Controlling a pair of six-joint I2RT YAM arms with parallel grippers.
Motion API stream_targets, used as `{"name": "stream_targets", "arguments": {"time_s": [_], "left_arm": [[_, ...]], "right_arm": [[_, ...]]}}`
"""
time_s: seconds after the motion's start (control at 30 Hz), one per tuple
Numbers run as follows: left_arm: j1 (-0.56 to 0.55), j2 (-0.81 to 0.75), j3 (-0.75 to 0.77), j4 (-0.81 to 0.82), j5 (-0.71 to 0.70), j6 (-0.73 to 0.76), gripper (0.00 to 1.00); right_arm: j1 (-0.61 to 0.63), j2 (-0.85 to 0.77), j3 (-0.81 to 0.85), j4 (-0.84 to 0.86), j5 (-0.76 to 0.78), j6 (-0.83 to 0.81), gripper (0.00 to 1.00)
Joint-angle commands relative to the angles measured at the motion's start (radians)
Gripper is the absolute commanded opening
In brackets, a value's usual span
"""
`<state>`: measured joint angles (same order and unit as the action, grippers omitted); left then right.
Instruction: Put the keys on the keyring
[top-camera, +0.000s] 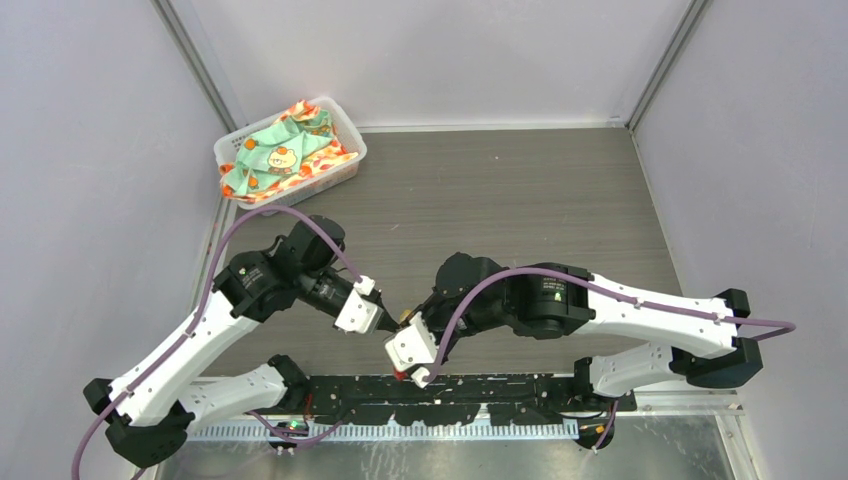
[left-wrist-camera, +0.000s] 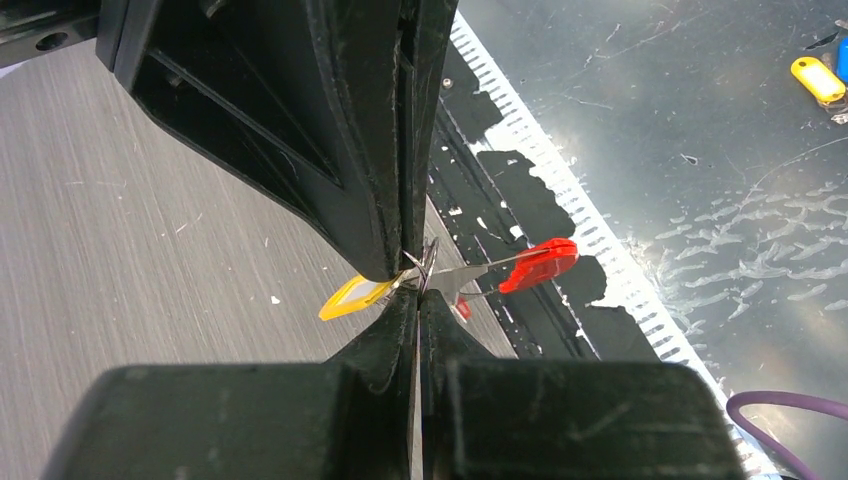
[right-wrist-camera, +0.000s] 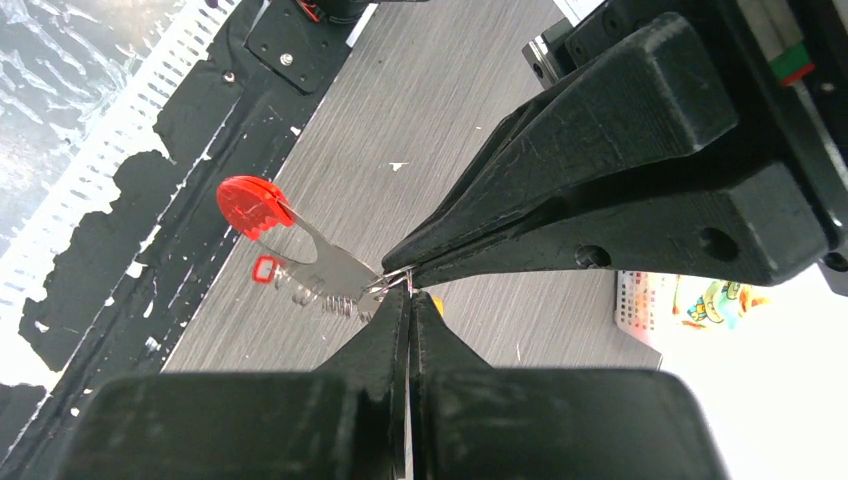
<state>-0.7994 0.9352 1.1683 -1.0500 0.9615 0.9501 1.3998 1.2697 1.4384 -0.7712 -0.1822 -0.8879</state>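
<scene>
Both grippers meet tip to tip high over the table's near edge. My left gripper (top-camera: 388, 322) (left-wrist-camera: 417, 292) is shut on a thin silver wire keyring (left-wrist-camera: 426, 262). My right gripper (top-camera: 404, 328) (right-wrist-camera: 408, 290) is shut on the same keyring (right-wrist-camera: 392, 277) from the other side. A red-headed key (left-wrist-camera: 540, 264) (right-wrist-camera: 250, 205) with a silver blade (right-wrist-camera: 330, 262) hangs off the ring. A yellow-tagged key (left-wrist-camera: 350, 297) sticks out on the opposite side; only a sliver of it (right-wrist-camera: 437, 303) shows in the right wrist view. A small coiled metal piece (right-wrist-camera: 325, 298) sits under the blade.
A white basket (top-camera: 233, 150) of patterned cloth stands at the back left. The black mounting plate (top-camera: 480, 400) and a slotted metal edge run along the near side. A second yellow tag (left-wrist-camera: 818, 80) lies on the metal surface beyond it.
</scene>
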Motion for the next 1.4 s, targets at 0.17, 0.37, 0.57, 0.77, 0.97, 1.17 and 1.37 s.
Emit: {"name": "stream_targets", "arguments": {"time_s": [0.17, 0.37, 0.57, 0.77, 0.97, 1.17, 1.37], "left_arm": [[-0.014, -0.025, 0.004, 0.029, 0.029, 0.027, 0.00], [-0.014, -0.040, -0.003, 0.026, 0.028, 0.043, 0.00], [-0.015, -0.053, -0.012, 0.028, 0.028, 0.068, 0.00], [-0.017, -0.050, -0.009, 0.028, 0.026, 0.078, 0.00], [-0.020, -0.051, -0.007, 0.030, 0.023, 0.079, 0.00], [-0.021, -0.061, -0.008, 0.050, 0.029, 0.059, 0.00], [-0.021, -0.077, -0.019, 0.050, 0.026, 0.064, 0.00]], "right_arm": [[0.005, 0.014, 0.036, 0.125, 0.085, 0.070, 0.01], [0.005, -0.036, -0.023, 0.213, 0.114, 0.116, 0.01], [0.003, -0.093, -0.081, 0.272, 0.101, 0.171, 0.01], [0.001, -0.096, -0.092, 0.286, 0.118, 0.203, 0.01], [-0.005, -0.057, -0.052, 0.239, 0.152, 0.240, 0.01], [-0.022, -0.027, -0.037, 0.220, 0.179, 0.284, 0.01], [-0.045, -0.061, -0.057, 0.237, 0.209, 0.311, 0.01]]}}
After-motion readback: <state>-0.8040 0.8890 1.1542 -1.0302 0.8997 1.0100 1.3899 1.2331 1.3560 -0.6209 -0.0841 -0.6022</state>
